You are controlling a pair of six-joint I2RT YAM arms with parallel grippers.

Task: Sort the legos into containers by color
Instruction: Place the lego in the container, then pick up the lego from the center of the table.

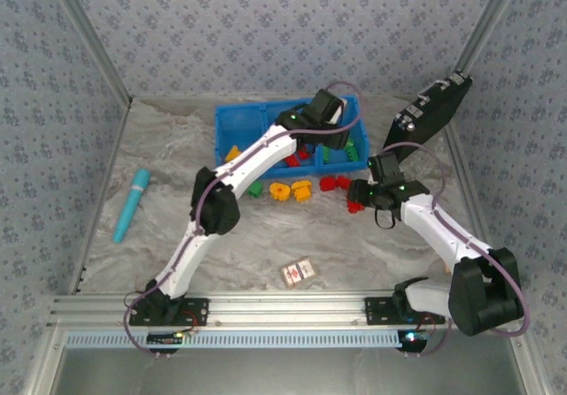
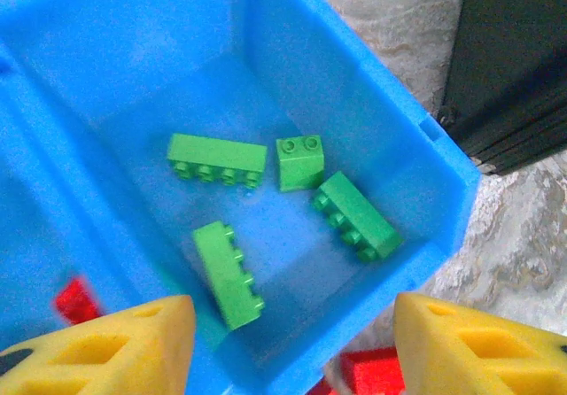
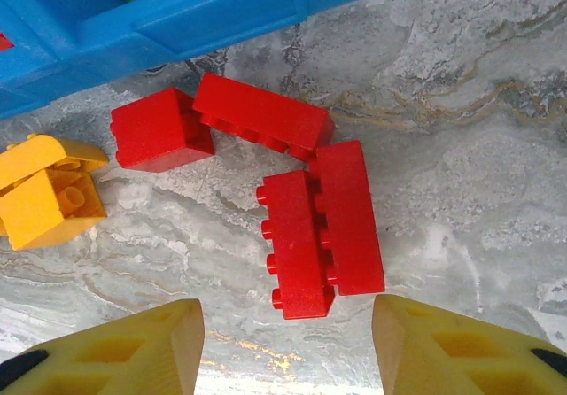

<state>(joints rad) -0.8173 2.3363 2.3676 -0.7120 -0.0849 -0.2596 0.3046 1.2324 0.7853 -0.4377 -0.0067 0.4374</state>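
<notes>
The left gripper stands wide, its yellow fingers apart with nothing between them, hanging over the end compartment of the blue bin. Just ahead of it four green bricks lie on that compartment's floor. One long brick is nearest the claw, a second is farther ahead, and a short one and a third long one lie just beside each other to the right. Past the divider on the claw's left, a red brick lies in the next compartment. Beyond the bin's wall, ahead and to the right, a black device stands on the marble table.

The right gripper is likewise wide and holds nothing, hovering low over the table. Directly ahead of its fingertips two long red bricks lie side by side, touching. Farther ahead are two more, a long one and a short block, close to the bin's outer wall. Left of the claw sit orange-yellow bricks. Well behind both claws, near the arm bases, lies a red-and-white card box, and far to the left a turquoise cylinder.
</notes>
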